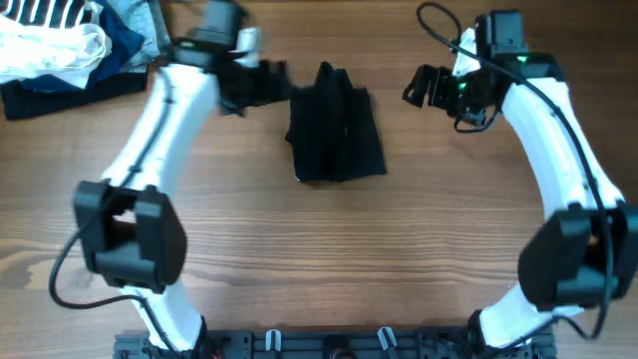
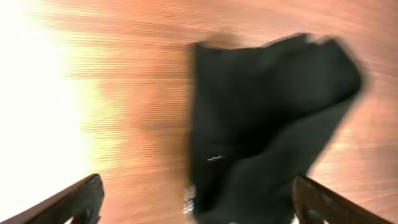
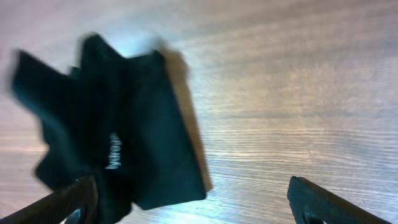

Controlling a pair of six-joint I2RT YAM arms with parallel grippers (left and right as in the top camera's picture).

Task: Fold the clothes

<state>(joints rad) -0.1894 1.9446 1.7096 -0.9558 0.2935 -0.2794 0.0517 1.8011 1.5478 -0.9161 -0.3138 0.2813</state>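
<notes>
While both arms reach in from the near edge of the bench (image 1: 329,259), the clothes (image 1: 336,125) lie between them as one black bundle, folded into a rough upright rectangle toward the far middle of the wooden surface; its top edge is bunched and uneven, its lower edge straighter. Nothing lifts it; it rests flat on the wood.

Seen from overhead, the left claw (image 1: 279,82) sits just beside the bundle's upper left corner; whether it touches the cloth cannot be told from there. Its wrist view, blurred, shows the two fingers (image 2: 78,200) spread to the far sides of the picture, so this claw stands wide apart and grips nothing; the black fabric (image 2: 267,124) lies on the bench beyond them, a small white mark (image 2: 214,158) on a fold.

On the other side, the right claw (image 1: 417,88) hangs well apart from the bundle's right edge, bare wood between them; its fingers (image 3: 323,202) are likewise spread wide with nothing held. That wrist view shows the garment (image 3: 124,137) off to the left, a small white printed logo (image 3: 113,152) on its upper layer.

At the far left corner lies a heap of other garments (image 1: 60,45), white, striped, pale blue and navy, apart from the black one.
</notes>
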